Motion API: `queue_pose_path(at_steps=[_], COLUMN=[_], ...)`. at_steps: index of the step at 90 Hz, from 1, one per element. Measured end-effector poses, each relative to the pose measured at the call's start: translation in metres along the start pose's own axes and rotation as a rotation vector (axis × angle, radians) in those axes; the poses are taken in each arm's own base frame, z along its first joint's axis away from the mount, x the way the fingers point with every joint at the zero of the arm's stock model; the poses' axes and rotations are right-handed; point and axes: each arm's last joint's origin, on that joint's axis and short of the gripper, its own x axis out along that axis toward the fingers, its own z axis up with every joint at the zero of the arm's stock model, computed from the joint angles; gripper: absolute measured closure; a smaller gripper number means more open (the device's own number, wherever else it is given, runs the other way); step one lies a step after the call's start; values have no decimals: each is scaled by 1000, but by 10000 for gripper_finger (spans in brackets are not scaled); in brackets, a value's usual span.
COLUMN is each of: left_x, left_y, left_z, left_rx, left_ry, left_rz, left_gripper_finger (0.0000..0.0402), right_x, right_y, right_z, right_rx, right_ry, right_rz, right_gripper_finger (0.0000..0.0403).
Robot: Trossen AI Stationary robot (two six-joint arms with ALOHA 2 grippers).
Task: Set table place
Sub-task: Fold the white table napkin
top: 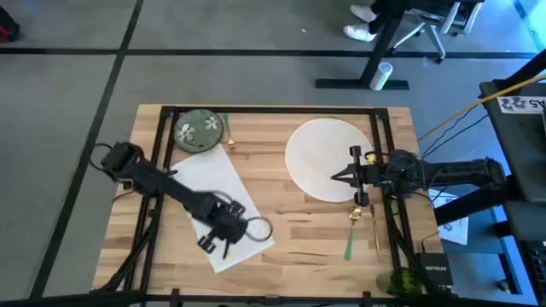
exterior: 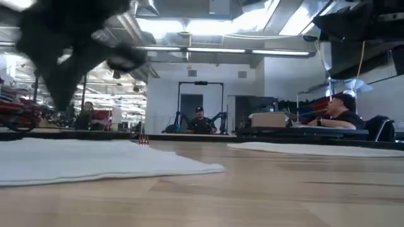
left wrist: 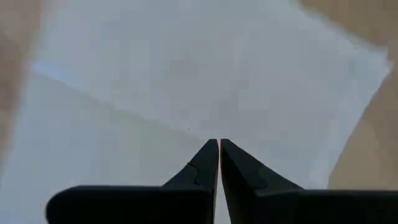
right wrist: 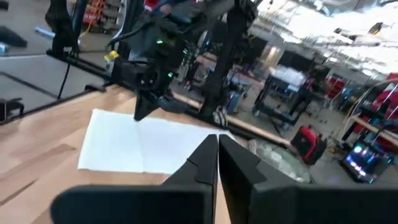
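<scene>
Napkin point(left wrist: 186, 81) right under my left gripper point(left wrist: 219, 144), fingers clenched empty, lying flat on table's point(top: 299, 239) left half; thin, limp cloth, I'd pinch a corner/edge; right gripper point(top: 334, 177) also clenched empty at plate point(top: 320, 153) edge.

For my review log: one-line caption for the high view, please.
Left gripper shut over the white napkin; right gripper shut above the white plate; cutlery lies beside it.

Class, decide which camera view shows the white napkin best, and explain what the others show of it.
The high view: the whole napkin lies angled on the table. The left wrist view shows its surface with a corner, the right wrist view most of it from the side, the low view its edge.
</scene>
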Motion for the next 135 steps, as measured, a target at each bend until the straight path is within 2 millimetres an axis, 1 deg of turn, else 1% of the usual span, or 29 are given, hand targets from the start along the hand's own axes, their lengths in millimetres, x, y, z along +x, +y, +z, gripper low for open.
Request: queue_pose_path(at_steps=[9, 17, 28, 37, 46, 56, 72, 83, 88, 93, 102, 110, 116, 124, 135], left_x=[14, 27, 36, 41, 44, 43, 33, 21, 14, 4, -5, -5, -5, -2, 8], left_y=[-5, -6, 0, 11, 34, 65, 112, 135, 136, 133, 120, 107, 100, 95, 88], left_z=[-5, -6, 4, 11, 18, 21, 20, 20, 20, 21, 14, -1, -12, -26, -47], left_rx=[-21, -25, -34, -10, -39, -93, -154, -182, -162, -137, -121, -130, -169, -228, -280], left_ry=[56, 84, -2, -85, -189, -300, -466, -515, -472, -403, -177, 44, 172, 282, 422], left_rz=[-3, -4, 7, 25, 72, 160, 286, 352, 350, 338, 323, 318, 314, 302, 314], left_gripper_finger=[402, 402, 402, 402, 402, 402, 402, 402, 402, 402, 402, 402, 402, 402, 402], right_x=[3, 6, 7, 7, 6, 6, 7, 7, 7, 7, 7, 7, 7, 7, 7], right_y=[-2, -3, -5, -8, -9, -9, -9, -9, -9, -9, -8, -8, -8, -7, -7], right_z=[3, 5, 11, 17, 21, 21, 20, 21, 21, 21, 21, 20, 20, 19, 18], right_rx=[1, 2, -1, -7, -9, -10, -9, -9, -9, -9, -8, -6, -6, -3, 1], right_ry=[8, 10, -1, -16, -27, -27, -20, -22, -23, -23, -30, -29, -27, -13, -1], right_rz=[7, 10, 6, 2, 5, 5, 8, 7, 7, 7, 29, 42, 44, 50, 55], right_gripper_finger=[403, 403, 403, 403, 403, 403, 403, 403, 403, 403, 403, 403, 403, 403, 403])
